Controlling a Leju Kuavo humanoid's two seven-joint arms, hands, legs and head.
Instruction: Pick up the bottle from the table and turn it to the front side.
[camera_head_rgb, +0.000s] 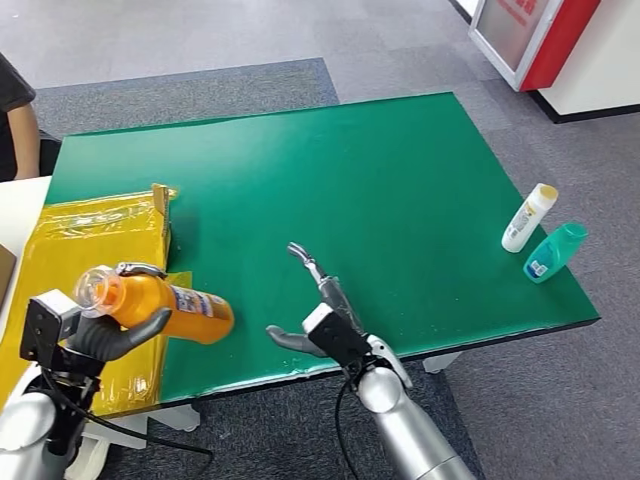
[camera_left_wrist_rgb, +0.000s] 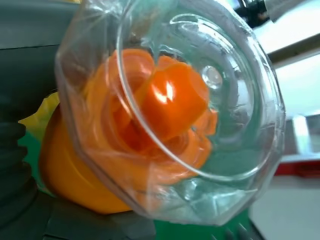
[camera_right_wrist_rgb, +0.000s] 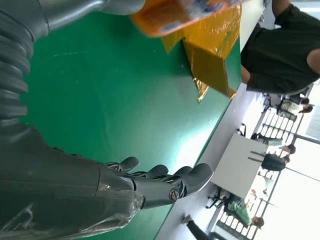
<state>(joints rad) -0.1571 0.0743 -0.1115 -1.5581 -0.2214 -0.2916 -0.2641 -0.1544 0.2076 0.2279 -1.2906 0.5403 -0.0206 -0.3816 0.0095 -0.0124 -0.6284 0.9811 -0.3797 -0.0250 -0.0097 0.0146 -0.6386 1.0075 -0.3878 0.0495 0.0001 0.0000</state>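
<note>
Orange bottle (camera_head_rgb: 162, 308) lifted off the green table (camera_head_rgb: 377, 200), lying roughly level in the air above the near left corner, clear cap (camera_head_rgb: 94, 290) toward the robot, base pointing out over the table. Held by the left hand (camera_head_rgb: 113, 330), thumb under the body and a finger hooked over the shoulder near the neck; in the left wrist view clear cap (camera_left_wrist_rgb: 170, 110) close to the lens, orange nozzle inside, fingers hidden behind it. Pick-up judged done; turning step in hand. Printed label (camera_head_rgb: 192, 300) partly showing on the side facing up; whether that counts as the front cannot be told. Next move likely calls for a roll of the wrist about the bottle's long axis, grip kept firm near the neck, smooth plastic liable to slip. Right hand (camera_head_rgb: 317, 310) spread, holding nothing, hovering just above the table's near edge, near the bottle's base but apart from it; fingers (camera_right_wrist_rgb: 166, 175) extended and apart in the right wrist view. Yellow foil-wrapped box (camera_head_rgb: 90, 235) beneath and behind the bottle. Well apart at the far right edge, a white bottle (camera_head_rgb: 528, 218) and a teal bottle (camera_head_rgb: 555, 252) standing side by side. Person's arm (camera_head_rgb: 23, 130) at the far left corner.
</note>
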